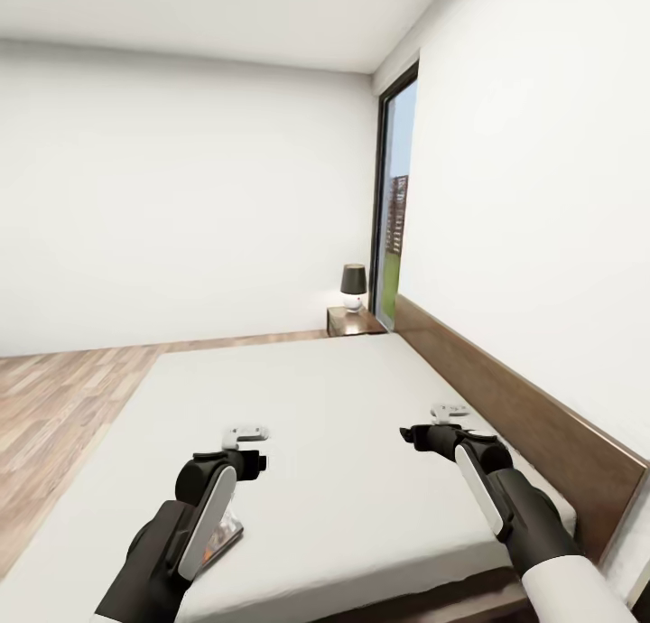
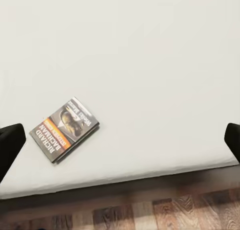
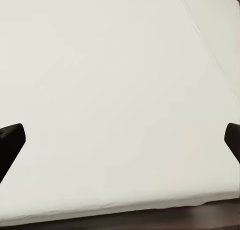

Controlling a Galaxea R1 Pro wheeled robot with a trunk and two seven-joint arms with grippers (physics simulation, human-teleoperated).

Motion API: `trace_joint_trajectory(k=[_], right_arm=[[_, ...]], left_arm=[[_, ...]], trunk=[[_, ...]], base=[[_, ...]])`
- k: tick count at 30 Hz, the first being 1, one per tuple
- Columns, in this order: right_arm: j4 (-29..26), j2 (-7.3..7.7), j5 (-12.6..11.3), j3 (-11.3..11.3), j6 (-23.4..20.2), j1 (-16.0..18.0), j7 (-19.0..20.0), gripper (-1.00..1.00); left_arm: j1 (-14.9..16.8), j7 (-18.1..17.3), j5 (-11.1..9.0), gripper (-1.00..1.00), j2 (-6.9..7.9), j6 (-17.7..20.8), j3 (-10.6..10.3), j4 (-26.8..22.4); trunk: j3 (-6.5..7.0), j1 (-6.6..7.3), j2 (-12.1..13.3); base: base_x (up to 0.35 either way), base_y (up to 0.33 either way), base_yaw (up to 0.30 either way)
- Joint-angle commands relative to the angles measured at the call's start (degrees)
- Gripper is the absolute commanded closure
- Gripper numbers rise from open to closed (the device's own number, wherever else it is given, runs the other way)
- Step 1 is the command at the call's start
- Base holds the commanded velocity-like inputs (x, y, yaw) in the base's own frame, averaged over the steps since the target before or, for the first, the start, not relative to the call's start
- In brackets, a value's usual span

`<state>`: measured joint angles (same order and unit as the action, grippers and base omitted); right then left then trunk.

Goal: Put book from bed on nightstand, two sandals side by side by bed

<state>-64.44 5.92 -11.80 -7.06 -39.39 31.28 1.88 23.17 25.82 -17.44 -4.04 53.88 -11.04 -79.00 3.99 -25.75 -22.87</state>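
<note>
Book (image 2: 64, 129), lying flat on the mattress (image 2: 150, 65) near its edge: cover carried the author name "RICHARD BACHMAN" in white capitals on a dark band along one side. An adjoining orange band held smaller lettering, too small to read. A further line of small white text ran along the opposite edge, likewise illegible. No other text, label or number was readable.

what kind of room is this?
Almost certainly a bedroom: a large bed with a dark wooden headboard, a nightstand bearing a lamp in the far corner, and a tall window beside it.
</note>
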Motion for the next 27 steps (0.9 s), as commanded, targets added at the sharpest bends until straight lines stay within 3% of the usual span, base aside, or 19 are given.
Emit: trace_joint_trajectory(k=[1,18,27], right_arm=[[-0.1,0.06,-0.1,-0.1,-0.2,0.0,0.1,-1.00],[0.4,0.06,-0.2,-0.1,-0.2,0.0,0.1,-1.00],[0.4,0.06,-0.2,-0.1,-0.2,0.0,0.1,-1.00]], left_arm=[[0.0,0.6,-0.6,-1.00,-0.01,0.1,-0.1,0.0],[0.0,0.5,-0.7,-1.00,-0.03,0.1,-0.1,0.1],[0.0,0.5,-0.4,-1.00,-0.09,0.1,-0.5,1.8]], trunk=[[-0.03,-0.03,-0.1],[-0.03,-0.03,-0.1],[-0.03,-0.03,-0.1]], base=[[0.099,0.000,0.284],[0.025,0.000,0.284],[0.220,0.000,0.267]])
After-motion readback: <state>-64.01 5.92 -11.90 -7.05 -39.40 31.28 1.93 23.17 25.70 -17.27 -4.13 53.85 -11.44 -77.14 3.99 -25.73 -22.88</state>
